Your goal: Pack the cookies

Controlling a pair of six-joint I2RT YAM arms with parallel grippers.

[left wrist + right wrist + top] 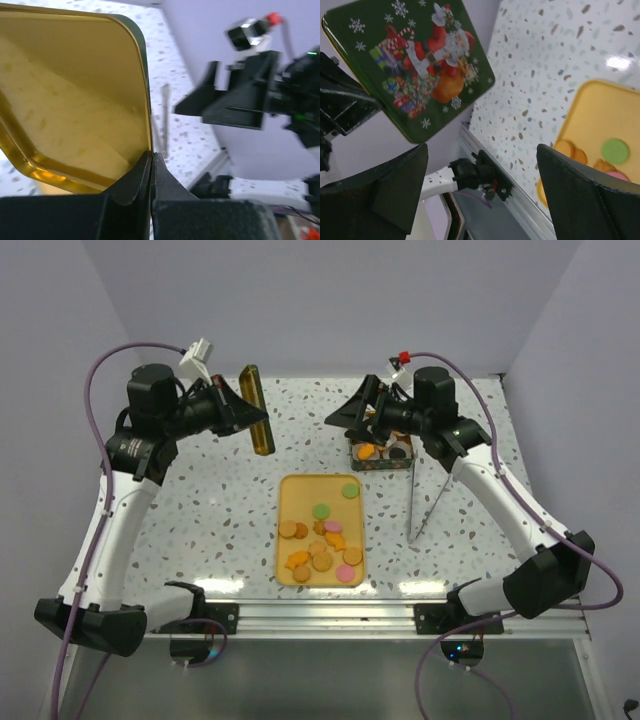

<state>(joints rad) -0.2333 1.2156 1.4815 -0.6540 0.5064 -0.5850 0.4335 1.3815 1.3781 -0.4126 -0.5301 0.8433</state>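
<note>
Left tool (151, 156) clamps a green, gold-lined Santa-printed tin lid (415, 60) — held off the counter (200, 500). Right tool (481, 150) gapes wide. Small coloured round cookies (322, 562) lie on a yellow rectangular tray (300, 495).

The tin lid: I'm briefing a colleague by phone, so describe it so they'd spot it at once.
Over the far left of the speckled table, the left gripper pinches the lid up on edge. Unlike the flat yellow tray and the open tin, it is gold inside and dark green outside, with a Santa picture.
</note>
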